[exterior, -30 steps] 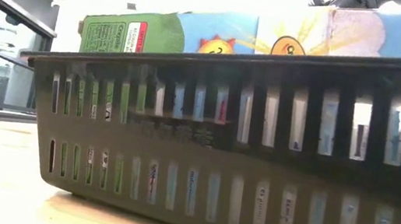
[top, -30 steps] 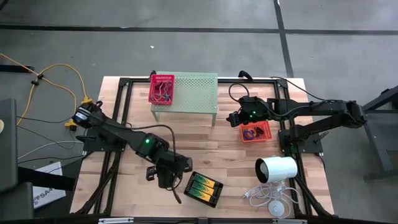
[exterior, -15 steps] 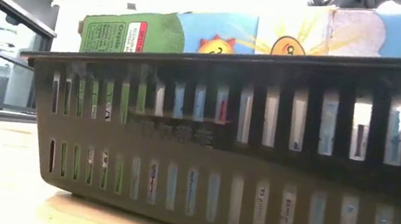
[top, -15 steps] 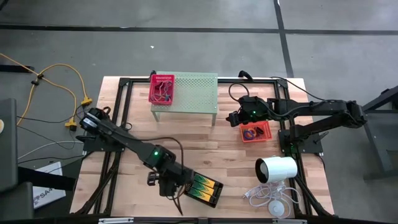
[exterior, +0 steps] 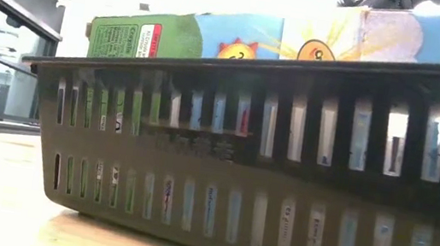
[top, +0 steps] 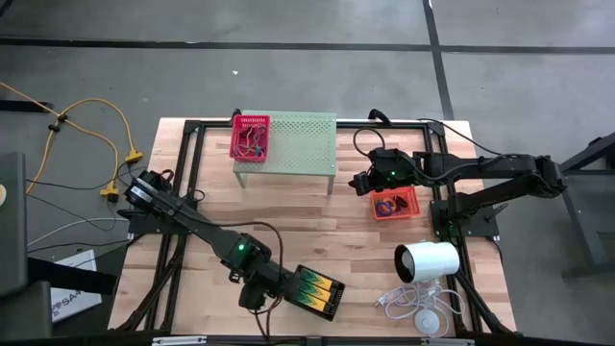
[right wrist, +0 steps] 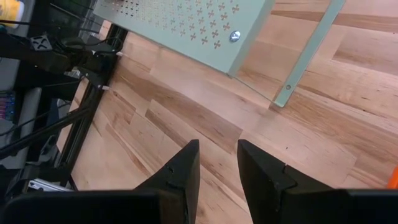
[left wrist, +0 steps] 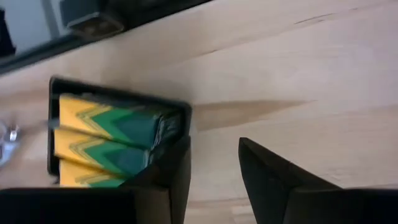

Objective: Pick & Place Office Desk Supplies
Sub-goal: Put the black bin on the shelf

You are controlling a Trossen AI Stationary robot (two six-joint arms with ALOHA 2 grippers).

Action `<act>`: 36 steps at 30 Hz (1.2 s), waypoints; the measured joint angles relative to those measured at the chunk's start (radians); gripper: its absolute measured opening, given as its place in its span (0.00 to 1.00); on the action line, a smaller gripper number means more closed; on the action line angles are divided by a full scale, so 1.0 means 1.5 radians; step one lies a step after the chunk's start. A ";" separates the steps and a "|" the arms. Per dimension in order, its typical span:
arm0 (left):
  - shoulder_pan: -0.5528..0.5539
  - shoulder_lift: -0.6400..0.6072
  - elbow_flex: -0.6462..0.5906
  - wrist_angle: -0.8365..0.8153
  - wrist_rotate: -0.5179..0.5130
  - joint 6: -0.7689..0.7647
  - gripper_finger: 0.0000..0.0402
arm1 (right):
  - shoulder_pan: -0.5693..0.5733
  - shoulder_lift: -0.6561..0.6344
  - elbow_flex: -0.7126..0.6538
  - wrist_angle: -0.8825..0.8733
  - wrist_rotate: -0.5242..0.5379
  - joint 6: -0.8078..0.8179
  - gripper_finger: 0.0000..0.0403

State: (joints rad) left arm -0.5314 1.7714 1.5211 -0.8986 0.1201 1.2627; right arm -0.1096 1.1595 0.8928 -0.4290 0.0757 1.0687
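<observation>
A black slotted tray (top: 314,292) holding yellow-and-green boxes (left wrist: 102,134) rests on the table near its front edge. It fills the low view (exterior: 282,175). My left gripper (left wrist: 214,155) is open at the tray's left end (top: 277,291), its gap over bare wood. A pink-red tray (top: 250,136) sits on the pale green stand (top: 298,142). An orange tray (top: 397,204) with small rings lies at the right. My right gripper (top: 362,183) hovers left of it, open and holding nothing (right wrist: 217,155). My left gripper points steeply down beside the black tray. One finger (left wrist: 176,171) stands in front of the tray's end wall (left wrist: 185,121), and I cannot tell whether it touches.
A white cylinder (top: 429,260) lies at the near right with a white cable (top: 411,306) coiled beside it. The stand's leg (right wrist: 305,56) is close ahead of my right gripper. Bare wood lies between the stand and the black tray.
My left gripper has gone down and toward the table's near edge, ending at the black tray's left end, and it has rolled about its own axis. Its fingers stay open. The tray has not moved.
</observation>
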 joint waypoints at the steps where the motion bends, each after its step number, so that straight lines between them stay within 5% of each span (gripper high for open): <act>1: -0.002 0.000 0.000 0.000 0.000 0.009 0.32 | 0.000 0.000 0.000 0.000 0.000 0.000 0.24; 36: 0.032 0.071 -0.013 0.117 -0.007 0.142 0.31 | 0.000 0.000 0.000 0.000 0.000 0.000 0.24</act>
State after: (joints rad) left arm -0.4836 1.8786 1.5013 -0.7232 0.1093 1.4754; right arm -0.1097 1.1595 0.8928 -0.4286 0.0757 1.0687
